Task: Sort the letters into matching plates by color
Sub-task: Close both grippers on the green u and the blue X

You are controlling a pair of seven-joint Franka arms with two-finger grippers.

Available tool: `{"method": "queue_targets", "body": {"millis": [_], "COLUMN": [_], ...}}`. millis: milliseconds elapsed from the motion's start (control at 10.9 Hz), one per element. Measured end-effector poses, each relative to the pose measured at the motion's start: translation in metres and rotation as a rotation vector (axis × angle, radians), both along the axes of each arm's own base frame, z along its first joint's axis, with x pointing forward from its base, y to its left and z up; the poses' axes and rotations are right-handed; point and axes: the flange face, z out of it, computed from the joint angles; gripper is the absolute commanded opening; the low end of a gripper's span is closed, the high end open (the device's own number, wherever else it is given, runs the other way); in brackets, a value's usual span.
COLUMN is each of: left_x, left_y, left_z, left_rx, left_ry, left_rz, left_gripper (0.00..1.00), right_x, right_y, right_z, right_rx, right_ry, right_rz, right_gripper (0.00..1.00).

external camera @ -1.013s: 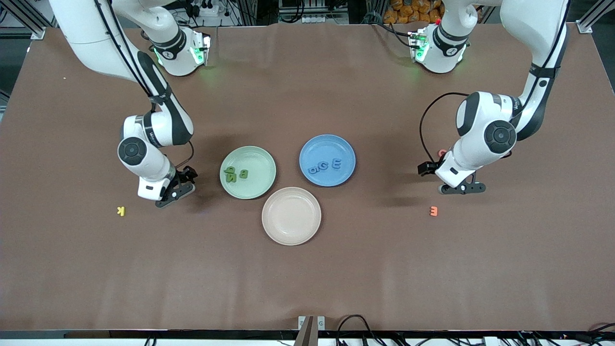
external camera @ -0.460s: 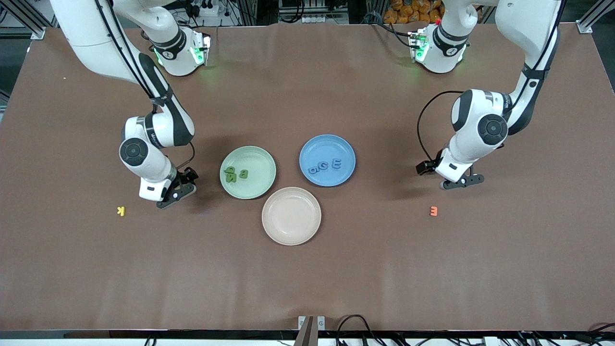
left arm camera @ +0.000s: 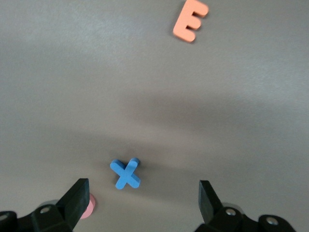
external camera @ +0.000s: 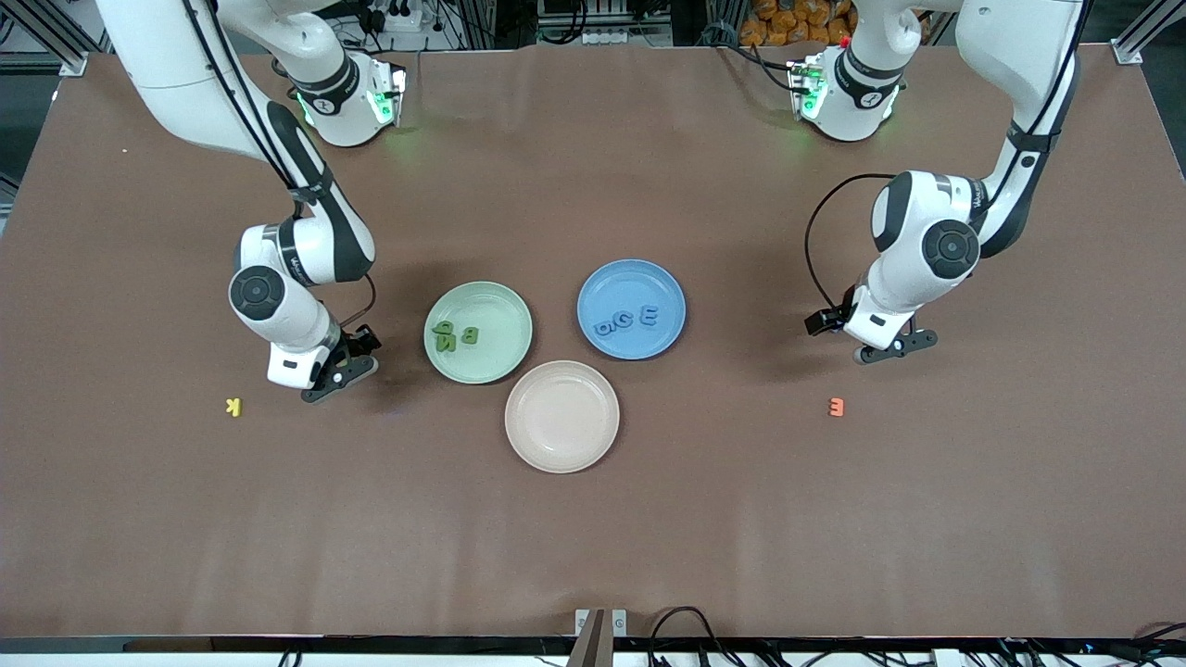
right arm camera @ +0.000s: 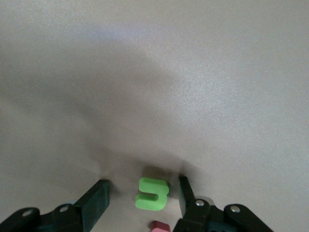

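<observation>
The pale green plate (external camera: 498,308) holds three green letters (external camera: 456,335), and the blue plate (external camera: 630,281) beside it holds three blue letters (external camera: 626,320). My right gripper (right arm camera: 141,200) is low over the table, beside the green plate toward the right arm's end. Its fingers are open, with a bright green letter (right arm camera: 153,193) lying between them; one finger (right arm camera: 186,193) is close against it and the other stands apart. My left gripper (left arm camera: 142,203) is open over a blue X (left arm camera: 126,173) toward the left arm's end. In the front view both of these letters are hidden under the hands.
A beige-pink plate (external camera: 561,454) sits nearer the camera than the two other plates. A yellow K (external camera: 233,406) lies near the right gripper (external camera: 338,368), and an orange E (external camera: 837,407) near the left gripper (external camera: 894,346). A dark red letter (right arm camera: 159,226) lies by the green one, a pink piece (left arm camera: 88,207) by the X.
The right gripper's fingers have drawn closer together around the green letter. The left hand has shifted a little toward its base. Plates and sorted letters are unchanged.
</observation>
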Motion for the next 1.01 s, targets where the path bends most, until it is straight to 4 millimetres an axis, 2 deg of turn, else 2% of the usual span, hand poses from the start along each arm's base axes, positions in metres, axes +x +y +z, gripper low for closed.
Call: {"method": "queue_targets", "body": {"millis": [368, 644, 1013], "left_x": [-0.006, -0.013, -0.018], "left_y": [0.004, 0.007, 0.008], "left_z": [-0.006, -0.015, -0.023], "left_rx": [0.008, 0.007, 0.009], "left_ry": [0.017, 0.001, 0.006], "left_rz": [0.049, 0.057, 0.059], "left_gripper": [1.00, 0.94, 0.82], "right_x": [0.007, 0.012, 0.014], "right_y": [-0.012, -0.028, -0.020], "right_z": [0.006, 0.008, 0.010], "right_rx": [0.012, 0.030, 0.046], "right_ry": [-0.015, -0.024, -0.040], "right_rz": [-0.027, -0.060, -0.051], "right_gripper": [0.66, 0.66, 0.66]}}
